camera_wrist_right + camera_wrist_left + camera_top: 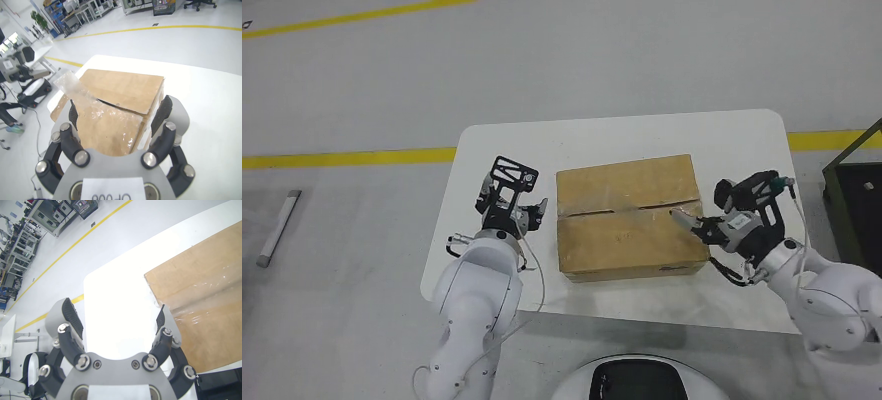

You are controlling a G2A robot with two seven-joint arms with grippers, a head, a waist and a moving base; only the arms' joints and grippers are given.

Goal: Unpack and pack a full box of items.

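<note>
A brown cardboard box (630,215) lies in the middle of the white table (492,150), its top flaps closed along a middle seam. My left gripper (512,200) stands open just off the box's left end; its wrist view has the box corner (204,298) beside one fingertip (162,317). My right gripper (117,109) is open over the box's right end (121,91), also seen from above (694,222). A peeled strip of clear tape (73,87) stands up off the box top beside one finger (72,111); whether it sticks to that finger I cannot tell.
The table's bare surface runs behind the box and along its left side. A dark green cabinet (854,205) stands off the table's right edge. A grey metal bar (277,228) lies on the floor far to the left.
</note>
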